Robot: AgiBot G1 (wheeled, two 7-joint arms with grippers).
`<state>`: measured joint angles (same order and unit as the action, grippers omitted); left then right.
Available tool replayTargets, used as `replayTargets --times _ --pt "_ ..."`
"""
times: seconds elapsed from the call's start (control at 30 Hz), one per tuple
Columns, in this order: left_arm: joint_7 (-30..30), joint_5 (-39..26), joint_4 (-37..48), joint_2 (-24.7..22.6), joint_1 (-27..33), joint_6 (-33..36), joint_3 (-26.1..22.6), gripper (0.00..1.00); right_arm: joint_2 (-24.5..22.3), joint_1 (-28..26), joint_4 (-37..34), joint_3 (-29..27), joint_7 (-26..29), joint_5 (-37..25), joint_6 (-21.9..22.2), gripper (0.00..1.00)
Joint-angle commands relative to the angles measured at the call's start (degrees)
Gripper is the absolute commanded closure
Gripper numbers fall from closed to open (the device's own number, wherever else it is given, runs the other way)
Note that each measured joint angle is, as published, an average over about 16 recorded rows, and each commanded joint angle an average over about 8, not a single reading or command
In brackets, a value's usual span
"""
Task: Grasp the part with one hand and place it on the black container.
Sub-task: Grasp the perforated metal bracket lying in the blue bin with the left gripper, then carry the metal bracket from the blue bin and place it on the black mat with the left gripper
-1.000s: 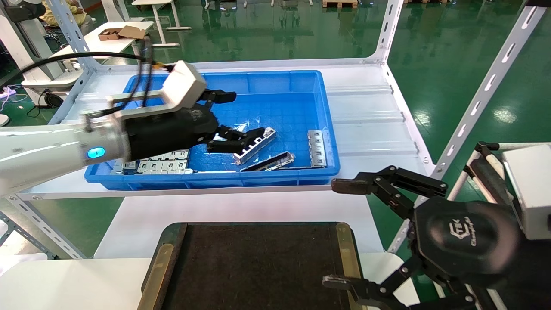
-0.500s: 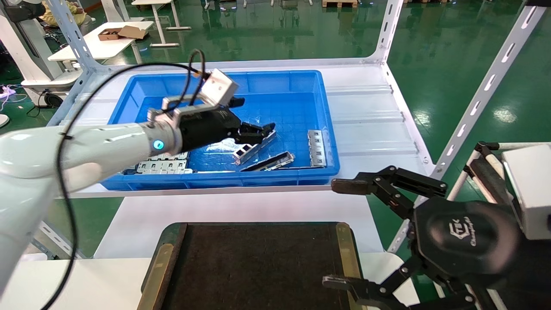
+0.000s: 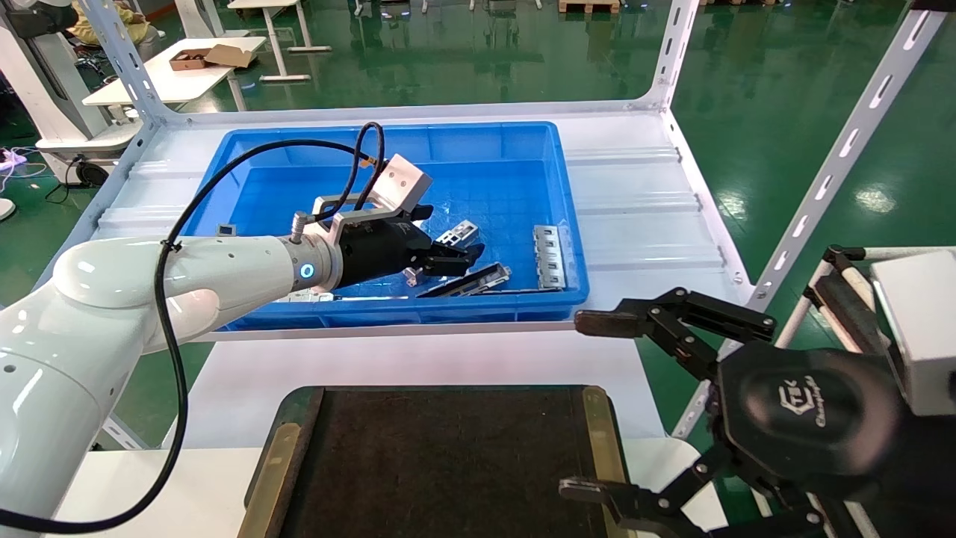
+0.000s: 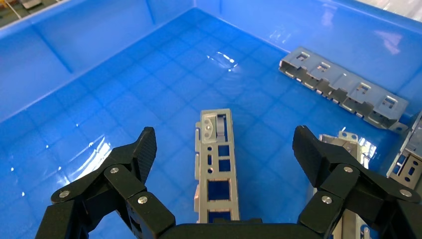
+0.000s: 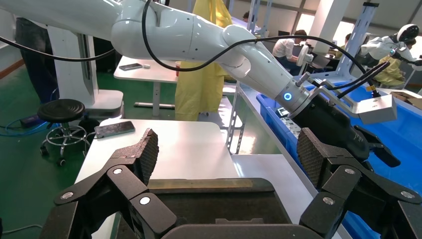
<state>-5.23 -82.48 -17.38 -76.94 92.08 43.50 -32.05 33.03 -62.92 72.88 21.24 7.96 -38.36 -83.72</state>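
The black linkage-fingered left gripper (image 4: 221,149) is held wide open and empty astride the narrow silver-grey windowed sheet-metal part (image 4: 217,167) in the blue plastic bin (image 3: 523,142), seemingly for closing, while the right gripper (image 3: 642,407) is parked open at three o'clock of the matte black container (image 3: 448,463).

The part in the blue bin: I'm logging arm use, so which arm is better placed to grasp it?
Left. The left gripper is open inside the blue bin, fingers straddling the part. The right gripper hangs outside the bin, beside the black container.

Glossy green floor (image 3: 784,112), white tables (image 3: 179,75)
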Motion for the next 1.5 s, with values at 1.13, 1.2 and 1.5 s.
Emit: replayTargets --times 1.13,1.2,1.5 --pt "-0.6 4.5 5.0 -0.3 0.3 -2.1 -3.9 1.0 0.0 0.0 0.0 0.0 0.0 0.0 0.0 1.0" --pt "-0.8 4.6 5.4 -0.3 0.4 -2.3 -4.1 1.0 0.0 0.0 0.0 0.0 0.0 0.0 0.0 1.0" --pt "-1.1 5.3 6.6 -0.2 0.7 -3.4 -4.7 1.0 0.0 0.0 0.0 0.0 0.0 0.0 0.0 1.0"
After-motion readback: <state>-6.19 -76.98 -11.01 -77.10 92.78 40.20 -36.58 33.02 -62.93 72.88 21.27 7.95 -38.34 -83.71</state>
